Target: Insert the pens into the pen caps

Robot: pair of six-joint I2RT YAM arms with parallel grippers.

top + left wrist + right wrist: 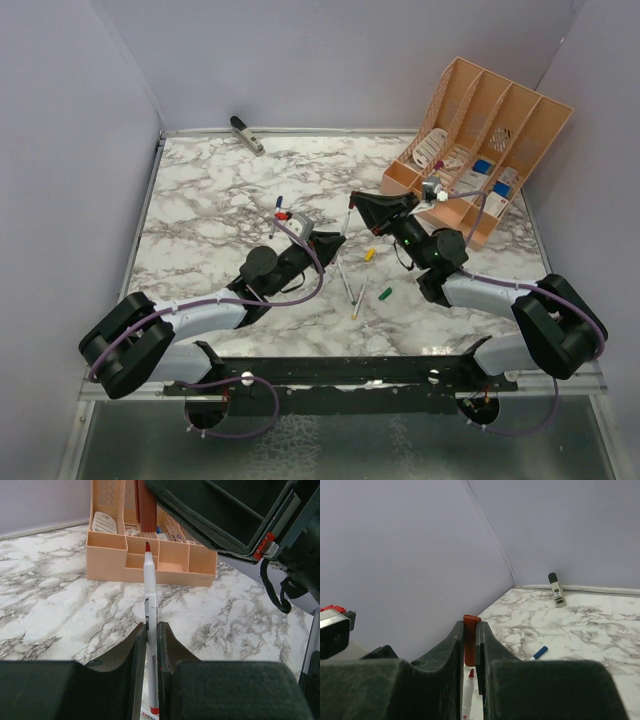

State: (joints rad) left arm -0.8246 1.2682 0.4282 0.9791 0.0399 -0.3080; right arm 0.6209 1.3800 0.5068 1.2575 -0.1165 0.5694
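Observation:
My left gripper is shut on a silvery pen that points its red tip up at a red pen cap. The cap's open end hangs just above the tip, with a small gap between them. My right gripper is shut on that red cap, and the pen's tip shows right under it. From above, both grippers meet over the table's middle, left gripper and right gripper. Two more pens lie below them, with a yellow cap and a green cap nearby.
An orange organizer stands at the back right, close behind the right gripper. A black-capped, grey-white tube lies at the back wall. A blue-capped pen lies left of the grippers.

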